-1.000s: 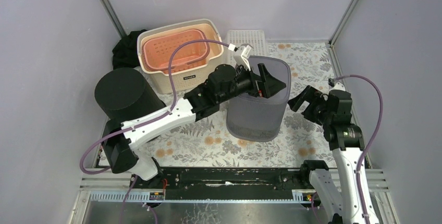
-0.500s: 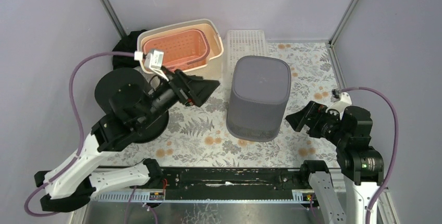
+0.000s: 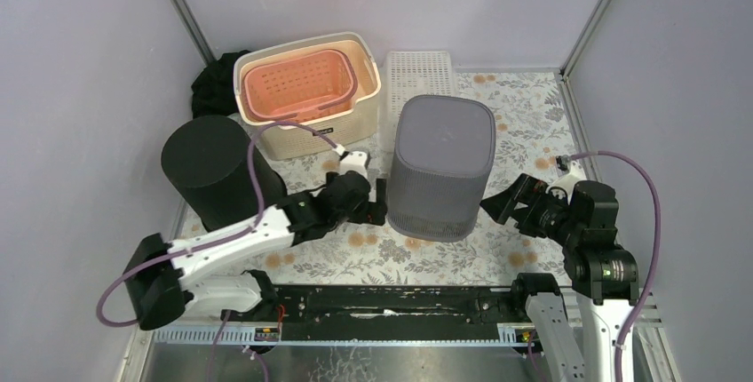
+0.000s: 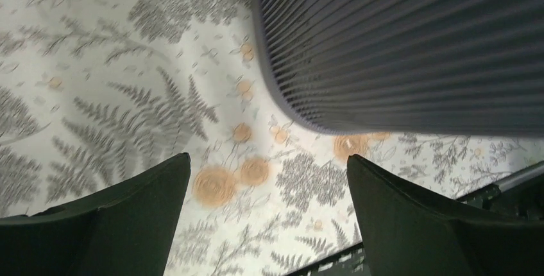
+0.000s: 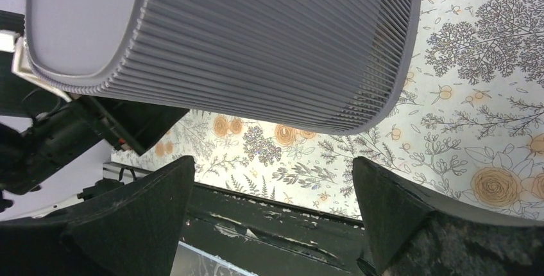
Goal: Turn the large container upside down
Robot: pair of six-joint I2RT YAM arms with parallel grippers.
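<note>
The large container [image 3: 441, 164] is a grey ribbed bin standing on the floral mat in the middle, closed flat face up and rim down. My left gripper [image 3: 377, 202] is low at its lower left side, open and holding nothing. In the left wrist view the container's wall [image 4: 398, 45] fills the upper right, beyond the open left gripper [image 4: 268, 159]. My right gripper [image 3: 502, 204] hovers open just right of the container's foot. The right wrist view looks along the container's side [image 5: 256, 38], past the empty right gripper [image 5: 272, 159].
A black cylindrical bin [image 3: 213, 169] stands at the left. Behind it sit a cream basket [image 3: 355, 111] holding an orange basket [image 3: 302, 87], a black cloth [image 3: 211, 89] and a white perforated tray [image 3: 419, 71]. A black rail [image 3: 391, 302] runs along the near edge.
The left arm left the container's top, swung out left, then came down low beside its left foot. The right arm drew back. The container stayed put.
</note>
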